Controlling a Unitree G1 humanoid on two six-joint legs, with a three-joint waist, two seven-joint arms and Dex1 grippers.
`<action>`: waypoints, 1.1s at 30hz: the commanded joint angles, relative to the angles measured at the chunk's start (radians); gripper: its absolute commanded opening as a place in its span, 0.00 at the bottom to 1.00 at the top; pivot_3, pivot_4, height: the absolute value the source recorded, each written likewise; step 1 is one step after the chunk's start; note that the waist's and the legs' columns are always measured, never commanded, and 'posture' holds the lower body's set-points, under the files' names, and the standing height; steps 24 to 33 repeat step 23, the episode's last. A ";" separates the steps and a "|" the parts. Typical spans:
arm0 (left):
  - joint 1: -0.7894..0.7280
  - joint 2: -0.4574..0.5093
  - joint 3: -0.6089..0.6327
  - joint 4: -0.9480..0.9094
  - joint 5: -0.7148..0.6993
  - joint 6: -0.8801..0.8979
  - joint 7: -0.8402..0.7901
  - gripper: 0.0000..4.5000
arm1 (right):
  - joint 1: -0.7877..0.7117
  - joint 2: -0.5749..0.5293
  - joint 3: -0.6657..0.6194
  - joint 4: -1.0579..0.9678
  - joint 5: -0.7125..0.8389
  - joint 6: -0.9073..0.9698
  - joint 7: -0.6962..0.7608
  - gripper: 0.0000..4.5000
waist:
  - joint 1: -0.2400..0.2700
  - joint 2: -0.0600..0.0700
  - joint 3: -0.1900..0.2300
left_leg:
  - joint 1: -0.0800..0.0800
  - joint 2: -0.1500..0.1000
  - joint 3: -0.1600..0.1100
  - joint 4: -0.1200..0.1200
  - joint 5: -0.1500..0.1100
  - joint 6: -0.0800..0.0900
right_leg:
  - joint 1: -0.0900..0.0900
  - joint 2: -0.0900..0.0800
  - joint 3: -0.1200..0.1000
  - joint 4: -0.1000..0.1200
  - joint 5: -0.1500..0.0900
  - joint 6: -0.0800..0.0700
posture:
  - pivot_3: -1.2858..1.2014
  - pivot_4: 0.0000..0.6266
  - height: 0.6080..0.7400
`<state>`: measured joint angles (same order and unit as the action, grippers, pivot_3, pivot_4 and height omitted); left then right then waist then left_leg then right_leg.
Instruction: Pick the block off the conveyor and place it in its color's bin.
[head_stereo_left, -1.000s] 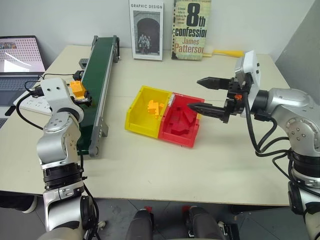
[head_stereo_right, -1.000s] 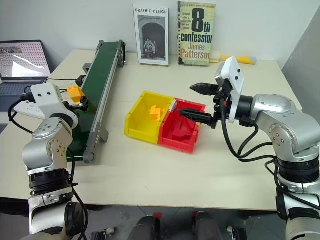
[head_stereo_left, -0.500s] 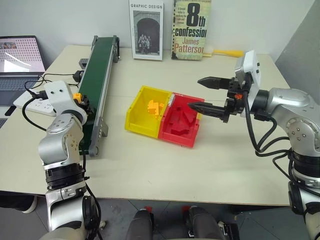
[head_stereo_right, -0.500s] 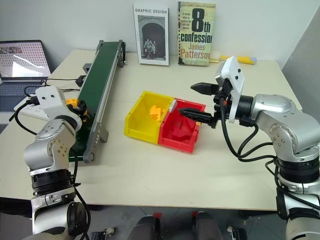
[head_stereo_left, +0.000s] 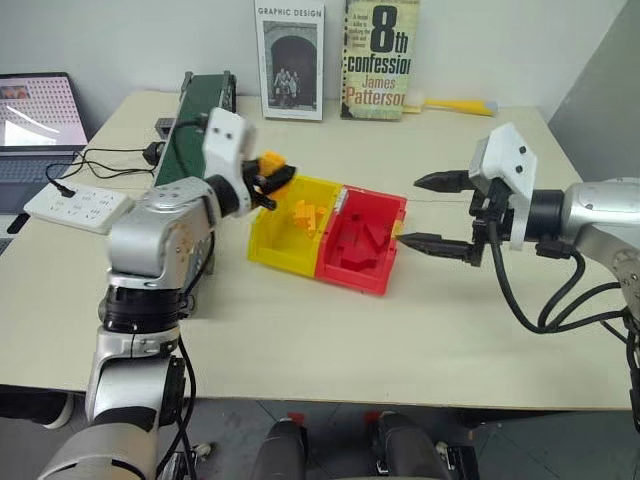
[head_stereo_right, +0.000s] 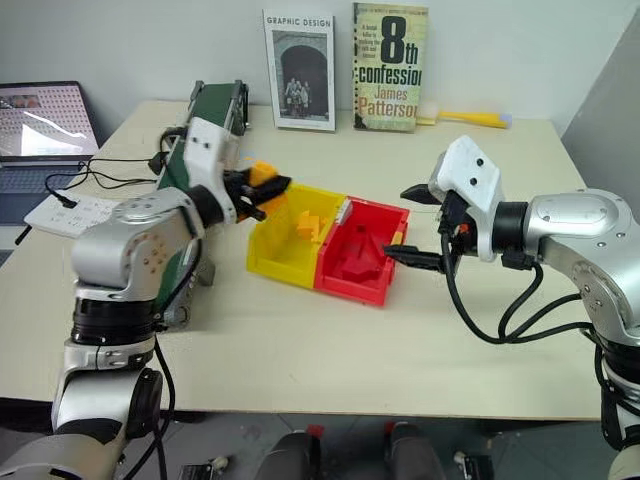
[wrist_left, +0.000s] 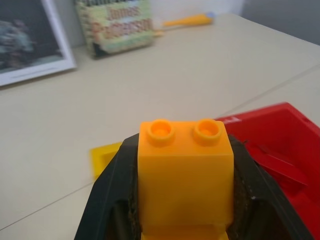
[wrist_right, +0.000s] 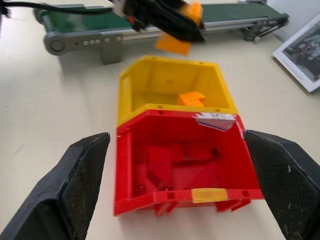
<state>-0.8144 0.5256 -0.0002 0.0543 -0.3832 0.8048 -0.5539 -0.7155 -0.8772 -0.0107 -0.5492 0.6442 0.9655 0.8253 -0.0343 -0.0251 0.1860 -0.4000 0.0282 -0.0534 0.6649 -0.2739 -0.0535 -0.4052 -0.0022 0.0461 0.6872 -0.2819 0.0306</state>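
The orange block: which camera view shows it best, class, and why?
The left wrist view: the block is close up, studs visible, clamped in the left gripper. Both eye views show it small beside the yellow bin; the right wrist view shows it blurred beyond the bin.

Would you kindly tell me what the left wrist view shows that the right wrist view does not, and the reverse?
Left wrist view alone: the yellow-handled brush and the 8th Confession book at the table's far edge, and the two studs on the orange-yellow block.

Right wrist view alone: the green conveyor, the orange pieces inside the yellow bin, and the open right gripper.

Both: the left gripper shut on the block, and the red bin.
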 joint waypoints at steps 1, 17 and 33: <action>-0.032 0.011 -0.046 0.052 0.051 -0.050 -0.045 0.42 | 0.018 -0.004 -0.074 -0.062 0.032 0.045 -0.060 1.00 | 0.000 0.000 0.000 | 0.000 0.000 0.000 0.000 0.000 0.000 | 0.000 0.000 0.000 0.000 0.000 0.000 | 0.52 0.24 1.00; -0.045 0.206 -0.035 0.097 0.073 -0.146 -0.337 1.00 | 0.089 -0.043 -0.091 -0.002 0.025 -0.012 -0.054 1.00 | 0.000 0.000 0.000 | -0.001 0.000 0.000 0.000 0.000 0.000 | -0.001 0.001 0.000 -0.001 0.000 0.000 | 0.52 0.24 1.00; 0.029 0.388 0.019 0.071 0.049 -0.167 -0.498 1.00 | 0.064 -0.072 -0.049 0.129 -0.014 -0.105 0.055 1.00 | 0.002 0.001 0.000 | -0.001 0.000 0.000 0.000 0.000 0.000 | 0.000 0.001 0.000 -0.001 0.000 0.000 | 0.52 0.24 1.00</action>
